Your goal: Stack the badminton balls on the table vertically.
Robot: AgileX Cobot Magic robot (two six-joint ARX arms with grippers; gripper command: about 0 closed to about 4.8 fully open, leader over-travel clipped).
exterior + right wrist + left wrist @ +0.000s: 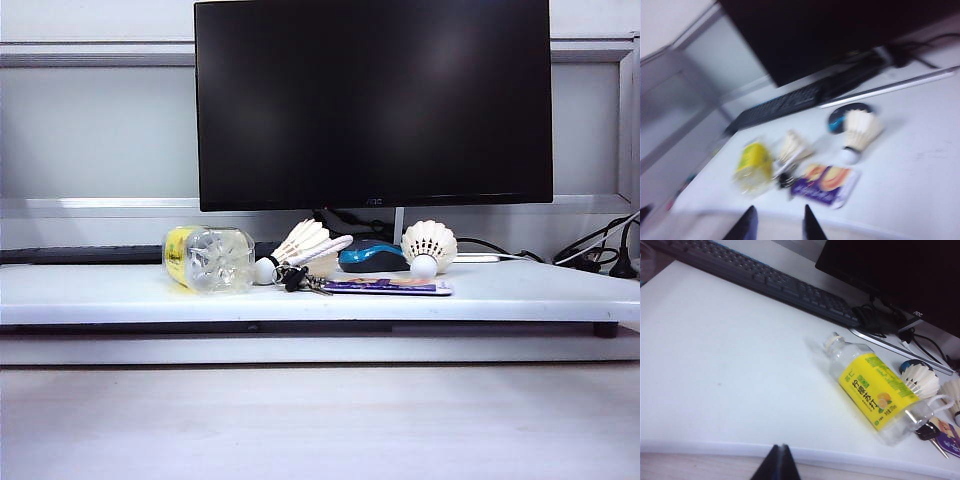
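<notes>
Badminton balls: two white feather shuttlecocks with rounded cork tips, both lying on the long white board table [120, 290], neither stacked yet. One [300, 250] on its side just beside the clear ribbed plastic bottle with yellow label [207, 259]; other [428, 246] apart to the right, cork toward the front edge.

Nearest: left gripper [778, 463] over the table's front edge, dark fingertips pressed together, clenched on nothing. Right gripper [775, 225] also at the front edge, fingers parted with a clear gap, released, empty; view blurred.

Middle: flat purple and orange card [388, 286] and bunch of keys [296, 279] lying between the two shuttlecocks. Behind them, blue and black mouse [372, 258].

Far: black keyboard [765, 277], black monitor [372, 100], cables.

Step in hand, by judgement: approach for first pick. Likely best to take the right-hand shuttlecock at the cork or lower skirt, gently, feathers crushable. Keep clear of card and keys. Bottle crowds the other one; approach from the open side.
</notes>
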